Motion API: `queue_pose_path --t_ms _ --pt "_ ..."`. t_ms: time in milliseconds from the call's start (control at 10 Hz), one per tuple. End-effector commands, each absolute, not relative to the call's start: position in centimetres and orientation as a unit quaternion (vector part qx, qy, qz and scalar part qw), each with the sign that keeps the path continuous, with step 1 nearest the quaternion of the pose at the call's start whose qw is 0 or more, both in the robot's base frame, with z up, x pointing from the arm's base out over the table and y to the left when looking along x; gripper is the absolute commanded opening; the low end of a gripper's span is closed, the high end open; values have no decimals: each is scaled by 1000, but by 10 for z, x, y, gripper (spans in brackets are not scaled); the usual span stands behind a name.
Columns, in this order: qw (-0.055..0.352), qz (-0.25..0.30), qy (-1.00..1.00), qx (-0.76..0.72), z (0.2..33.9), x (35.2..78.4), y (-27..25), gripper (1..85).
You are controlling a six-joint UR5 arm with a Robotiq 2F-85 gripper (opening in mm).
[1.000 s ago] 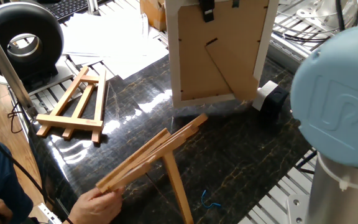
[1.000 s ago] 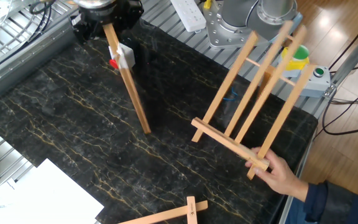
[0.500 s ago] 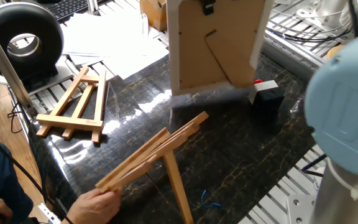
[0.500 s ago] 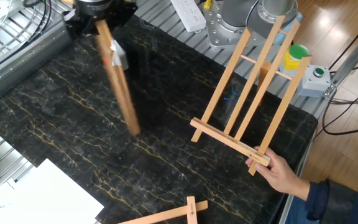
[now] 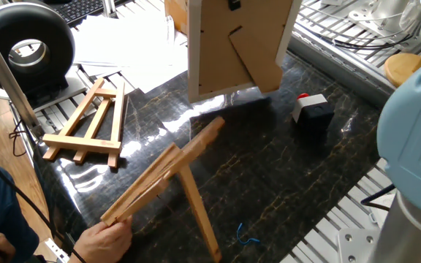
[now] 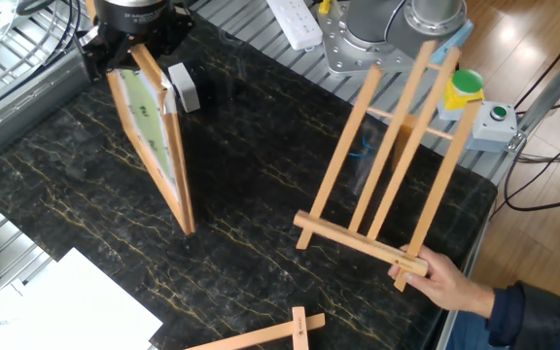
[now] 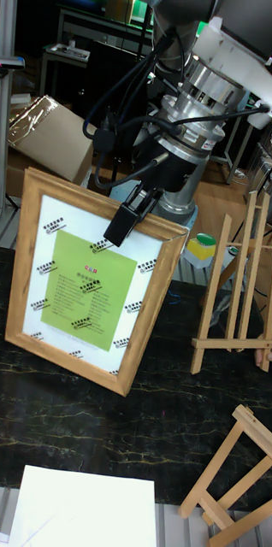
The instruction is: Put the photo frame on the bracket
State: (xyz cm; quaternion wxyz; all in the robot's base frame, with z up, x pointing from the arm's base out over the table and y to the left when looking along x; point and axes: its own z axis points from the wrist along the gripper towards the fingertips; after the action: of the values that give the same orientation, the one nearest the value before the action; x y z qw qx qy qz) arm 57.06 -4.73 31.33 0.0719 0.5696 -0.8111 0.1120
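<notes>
At the upper left of the other fixed view, my gripper (image 6: 132, 44) is clamped on the photo frame's (image 6: 151, 136) top edge, carrying it tilted above the worktop (image 6: 251, 194). The bracket (image 6: 387, 175), steadied by a hand (image 6: 447, 286), stands well apart at right. Transport step; next I must bring the frame across and seat it on the ledge.

Black marble-look worktop (image 5: 283, 168) with gold veins. Sitting on it: a small easel (image 5: 86, 124) lying flat near the left edge, the bracket (image 6: 387, 175) standing up, a little black-and-white box (image 5: 311, 111), and white paper (image 6: 76, 311) at one corner.
</notes>
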Motion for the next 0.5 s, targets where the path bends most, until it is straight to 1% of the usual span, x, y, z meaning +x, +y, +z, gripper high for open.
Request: queue_pose_path --t_ms 0,300,400 --pt "60 127 -771 621 315 584 -49 17" --pt "22 29 -825 564 306 566 2 17" --pt "18 17 -832 555 305 564 9 17"
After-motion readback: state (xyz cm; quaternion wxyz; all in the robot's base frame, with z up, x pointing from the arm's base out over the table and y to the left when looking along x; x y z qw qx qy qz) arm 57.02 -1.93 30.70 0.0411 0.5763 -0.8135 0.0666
